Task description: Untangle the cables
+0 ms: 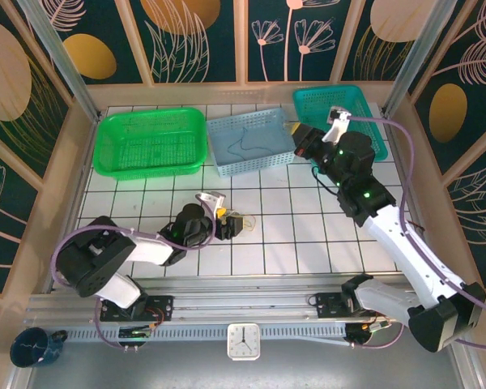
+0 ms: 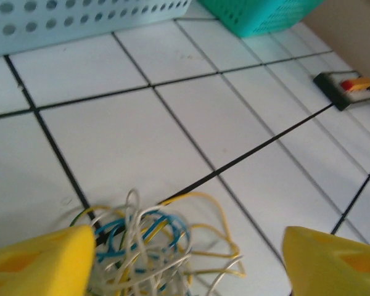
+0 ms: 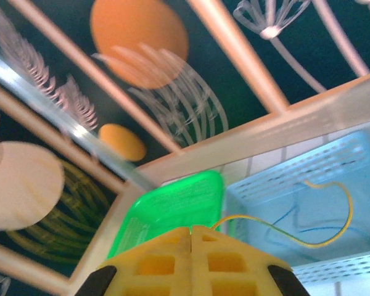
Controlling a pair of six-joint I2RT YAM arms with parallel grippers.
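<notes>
The left fingers (image 2: 43,262) stand spread wide, one on each side of the tangle (image 2: 149,246). This knot of blue, whitish and yellow cables lies on the worktop (image 2: 172,148) between them, close against the left-hand finger, and nothing is pinched. The right fingers (image 3: 191,259) are pressed together on one yellow cable (image 3: 320,244), which leaves their seam and arcs out over the light blue basket (image 3: 333,160). A thin blue strand seems to lie inside that basket.

By my reading, the step in hand is sorting out one freed strand while the rest waits. Next, the right fingers would need to part so the yellow cable falls inside the basket wall and not across it. The left fingers would need to close low on the knot, or on a single loop of it — the strands are thin and springy and may slip.

From above, the worktop is white tile with dark joints — a green basket (image 1: 150,166) and a teal basket (image 1: 364,105) flank the blue one along the far edge. Dark panels with pale plant motifs wall the cell, and a small clock (image 1: 243,340) sits by the arm bases.
</notes>
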